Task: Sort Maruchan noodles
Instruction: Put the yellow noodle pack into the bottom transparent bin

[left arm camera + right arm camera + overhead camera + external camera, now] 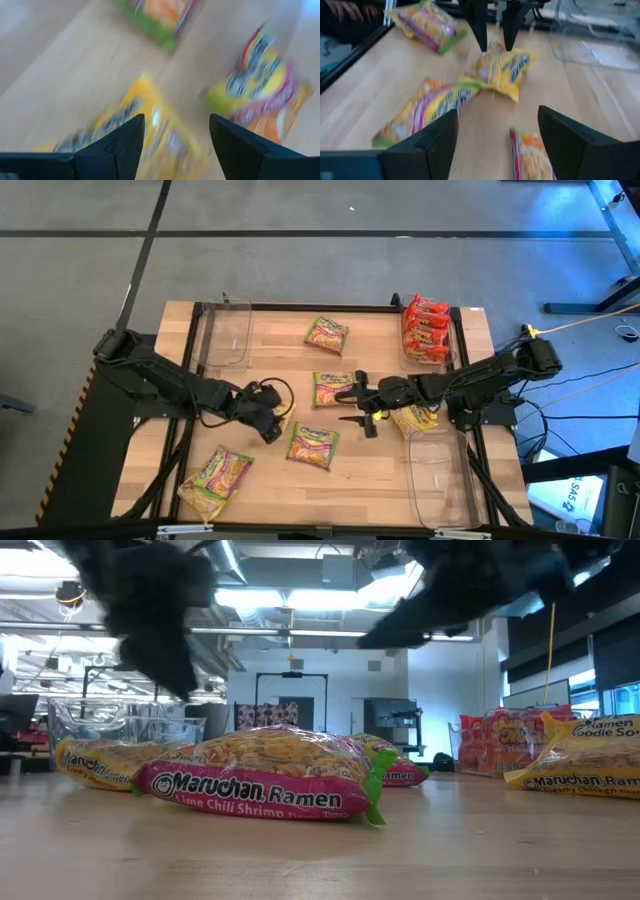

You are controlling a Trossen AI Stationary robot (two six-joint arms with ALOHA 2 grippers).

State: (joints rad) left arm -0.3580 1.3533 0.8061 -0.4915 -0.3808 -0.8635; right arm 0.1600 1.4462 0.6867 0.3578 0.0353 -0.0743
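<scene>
A yellow packet [287, 416] lies at mid-table, and my left gripper [272, 423] is open right over it; the packet shows between the fingers in the left wrist view [145, 125]. My right gripper [350, 405] is open and empty, well above the table between two green-pink packets [332, 388] [313, 445]. Another yellow packet [415, 418] lies under the right arm. More green-pink packets lie at the far middle [326, 333] and near left [215, 478]. Red-orange packets [425, 330] fill the far right bin. My left gripper comes at the yellow packet from above, its fingers [481, 30] pointing down at the packet's top [502, 67]. The fingertips do not touch it. The packet lies flat on the table.
A clear bin [228, 335] stands at the far left and another [440, 475] at the near right. The two grippers are close together at mid-table. Bare wood shows along the near edge in the middle.
</scene>
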